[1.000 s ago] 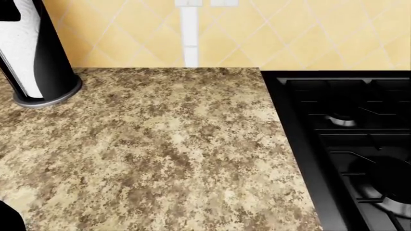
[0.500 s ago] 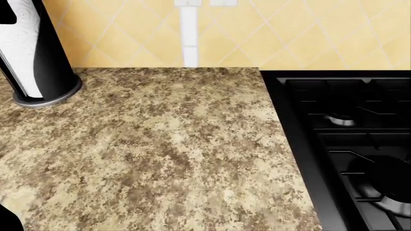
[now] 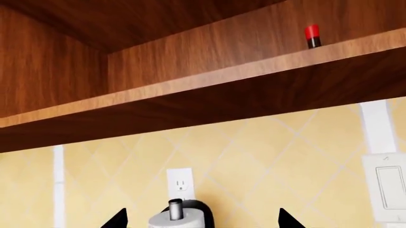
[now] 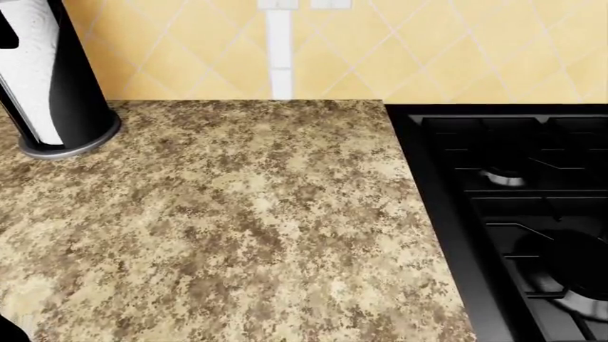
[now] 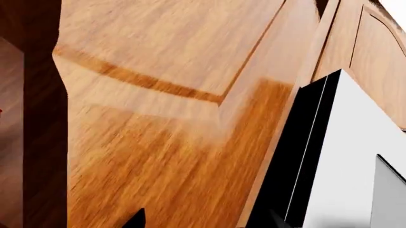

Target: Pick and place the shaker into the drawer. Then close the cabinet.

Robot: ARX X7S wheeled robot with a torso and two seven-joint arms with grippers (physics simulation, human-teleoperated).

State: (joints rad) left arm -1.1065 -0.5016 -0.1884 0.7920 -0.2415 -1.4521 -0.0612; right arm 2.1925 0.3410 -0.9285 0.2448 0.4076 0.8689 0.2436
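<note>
Speckled brown granite fills most of the head view: the surface (image 4: 238,221) runs from a yellow diamond-tiled wall (image 4: 190,43) at the back to a black gas cooktop (image 4: 522,214) on the right, and a paper towel roll in a black holder (image 4: 43,78) stands upright at its far left corner, near the wall. Neither arm shows clearly in that view; only dark slivers sit at the bottom left and upper left edges. From the left wrist view, the camera looks up at an open upper cabinet of reddish-brown wood (image 3: 190,90), and the shaker (image 3: 311,36), a small dark cylinder with a red cap, stands upright on the cabinet's shelf close to its front edge. Below the cabinet the same yellow tiles carry a white outlet (image 3: 180,183) and a white light switch plate (image 3: 385,187), with the top of the paper towel roll (image 3: 178,216) just under the outlet. The left gripper (image 3: 199,223) shows only as two dark fingertips (image 3: 117,219) at the frame's lower edge, set well apart, so its jaws are spread and hold nothing. The right wrist view is filled by a lighter arched-panel wooden door (image 5: 165,109) seen close up, with a black and white appliance edge (image 5: 330,156) beside it. The right gripper (image 5: 203,221) also shows just two dark tips, apart from each other and empty. No drawer can be made out in any view
</note>
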